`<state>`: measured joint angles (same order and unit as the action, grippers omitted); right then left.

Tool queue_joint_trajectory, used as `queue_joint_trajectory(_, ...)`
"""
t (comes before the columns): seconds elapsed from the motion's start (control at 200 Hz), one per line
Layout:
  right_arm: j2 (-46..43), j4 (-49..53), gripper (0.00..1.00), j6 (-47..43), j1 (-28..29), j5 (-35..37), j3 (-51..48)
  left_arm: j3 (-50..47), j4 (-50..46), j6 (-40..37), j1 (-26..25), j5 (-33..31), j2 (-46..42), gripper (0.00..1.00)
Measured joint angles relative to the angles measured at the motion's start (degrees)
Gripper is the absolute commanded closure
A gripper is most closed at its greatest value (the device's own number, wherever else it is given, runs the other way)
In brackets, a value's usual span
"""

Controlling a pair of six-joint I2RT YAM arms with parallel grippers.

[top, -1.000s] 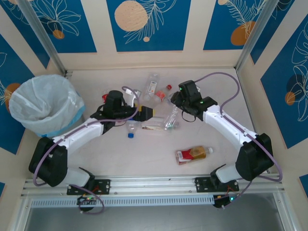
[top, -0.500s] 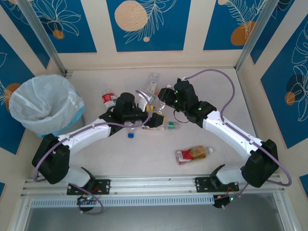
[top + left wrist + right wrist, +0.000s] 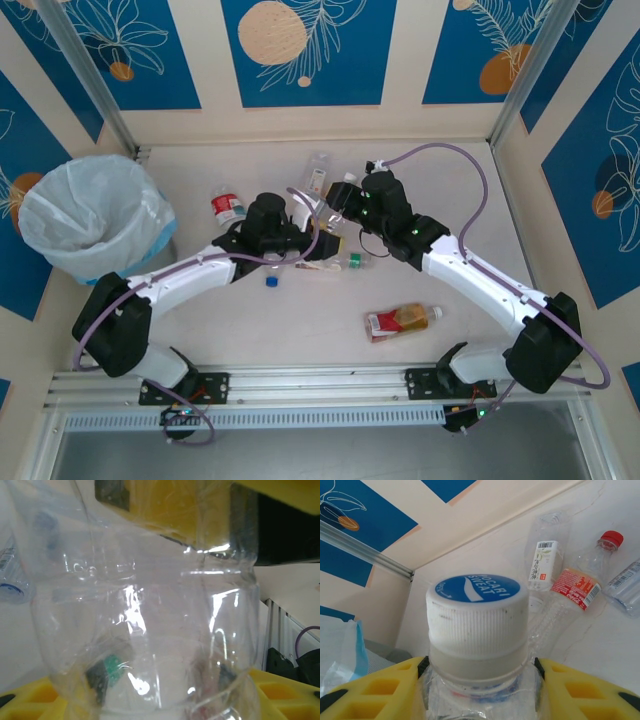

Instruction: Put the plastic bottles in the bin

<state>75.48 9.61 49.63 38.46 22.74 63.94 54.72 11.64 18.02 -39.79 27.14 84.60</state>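
Left gripper (image 3: 160,605) pinches a clear plastic bottle (image 3: 125,630) high over the white table (image 3: 300,330). Right gripper (image 3: 480,692) is clamped under the cap of a white-capped plastic bottle (image 3: 477,615). The round bag-lined bin (image 3: 140,180) stands well apart, far left.

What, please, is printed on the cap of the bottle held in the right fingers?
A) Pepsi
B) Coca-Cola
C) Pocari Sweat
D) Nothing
C: the blue-and-white cap of the bottle between the right fingers reads Pocari Sweat.
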Motion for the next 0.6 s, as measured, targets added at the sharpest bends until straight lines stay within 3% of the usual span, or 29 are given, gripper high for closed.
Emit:
queue_joint_trajectory(0.295,-0.2,1.2,0.10,-1.3,-0.2,-0.3,0.0,0.9,-0.1,0.1,0.2,-0.8,0.0,0.51)
queue_joint_trajectory(0.455,-2.0,4.3,0.00,-2.6,-0.7,-0.2,0.0,1.4,-0.2,0.3,0.2,-0.8,0.0,0.51)
queue_joint_trajectory(0.6,-6.5,7.4,0.01,-3.6,-1.1,0.0,-0.9,1.5,-0.1,0.5,0.2,-1.9,0.6,0.51)
